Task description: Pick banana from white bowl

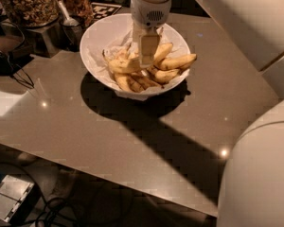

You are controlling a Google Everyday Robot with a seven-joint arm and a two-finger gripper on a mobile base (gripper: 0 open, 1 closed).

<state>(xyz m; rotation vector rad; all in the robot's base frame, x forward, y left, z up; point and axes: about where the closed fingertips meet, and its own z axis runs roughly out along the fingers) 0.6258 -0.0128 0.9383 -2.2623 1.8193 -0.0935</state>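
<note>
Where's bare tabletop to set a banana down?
Bare grey tabletop in front of the wide white paper-lined bowl and to its right. Crowded at back left: glass jars, black cable. The hand sits in the bowl over the bananas.

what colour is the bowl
The bowl is white, seen in the camera view; the hand is in it, among the bananas.

No words or numbers can be read anywhere. The only sign is a small flat card with black and white squares [106, 8]. It lies on the grey-brown table [132, 141], at 11 o'clock from the big round white bowl [97, 37]. The white gripper [146, 56] hangs over the middle of that bowl.
</note>
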